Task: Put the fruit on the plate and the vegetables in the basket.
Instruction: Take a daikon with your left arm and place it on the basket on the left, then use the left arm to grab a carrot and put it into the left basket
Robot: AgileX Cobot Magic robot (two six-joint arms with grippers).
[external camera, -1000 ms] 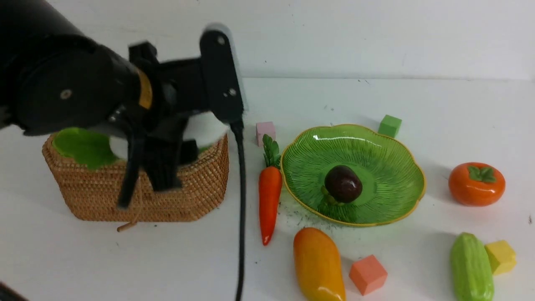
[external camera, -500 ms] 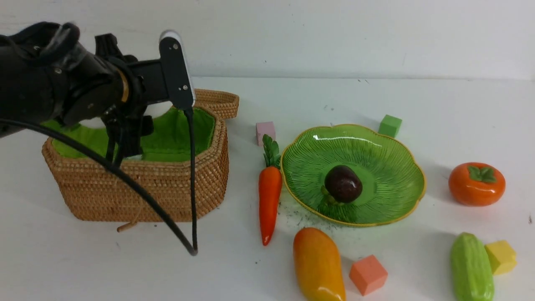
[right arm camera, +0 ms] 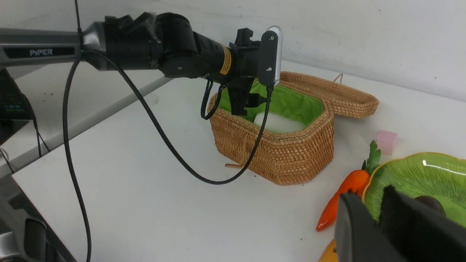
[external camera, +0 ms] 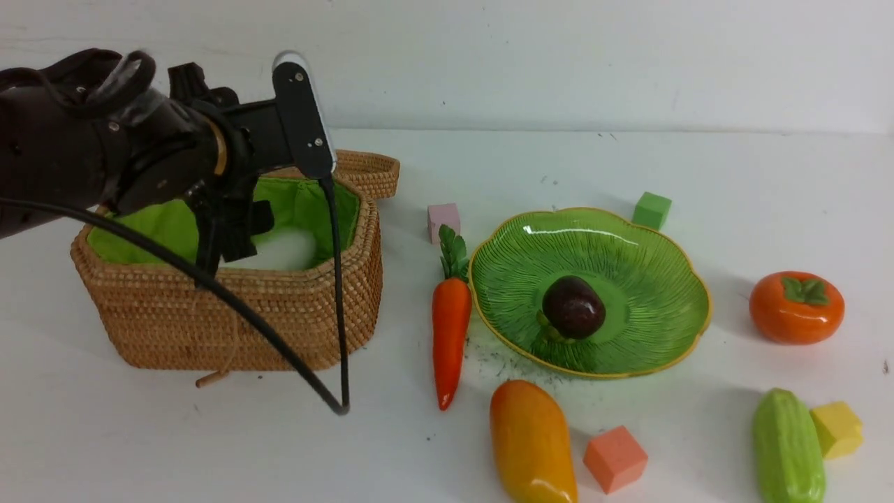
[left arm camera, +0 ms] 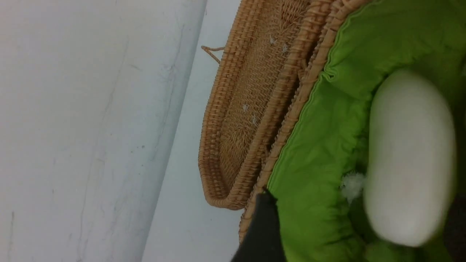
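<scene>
The wicker basket [external camera: 230, 321] stands at the left with its lid [external camera: 363, 171] open behind it. The white radish [external camera: 283, 248] lies inside on the green lining, free of the fingers; it also shows in the left wrist view [left arm camera: 407, 156]. My left gripper [external camera: 227, 244] hangs open just above the basket's inside. The green plate [external camera: 628, 244] holds the purple mangosteen [external camera: 573, 307]. The carrot [external camera: 450, 328] lies left of the plate, the mango [external camera: 532, 443] in front, and the persimmon [external camera: 796, 307] and cucumber [external camera: 788, 447] at the right. My right gripper [right arm camera: 366, 193] is partly open and empty, and shows only in its wrist view.
Foam cubes lie about: pink [external camera: 443, 218] behind the carrot, green [external camera: 651, 209] behind the plate, orange [external camera: 614, 457] beside the mango, yellow [external camera: 836, 428] against the cucumber. The left arm's black cable [external camera: 335, 335] hangs in front of the basket.
My left arm swung back over the basket with the radish. The radish has left the fingers and now lies in the basket. Everything else is unmoved.
</scene>
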